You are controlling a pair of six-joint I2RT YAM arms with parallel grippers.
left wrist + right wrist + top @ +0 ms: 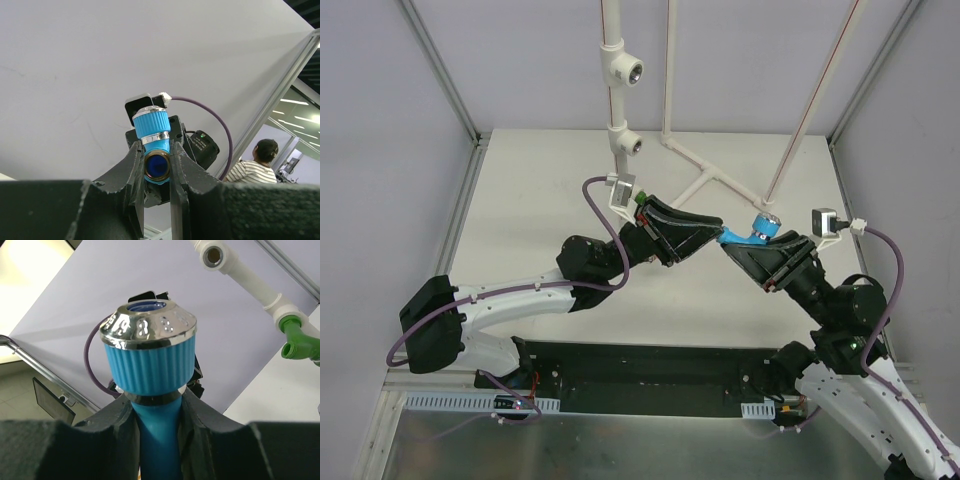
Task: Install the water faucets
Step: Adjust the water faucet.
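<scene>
**Blue faucet (761, 229) clamped from both sides, before the pipe (617, 100)**

Only the top view shows the pipe rising from the table (540, 200), the two arms meeting just in front of it. The left gripper (156, 150) pinches the faucet's brass-ringed mouth. The right gripper (160, 410) clenches its stem under the ribbed cap. The right wrist view shows a green faucet (295, 342) joined to the pipe, cut off at the frame edge.

Ribbed light blue faucet (149, 367), chrome cap (147, 327); green faucet (298, 341); white pipe (247, 276); purple cable (220, 117).
</scene>
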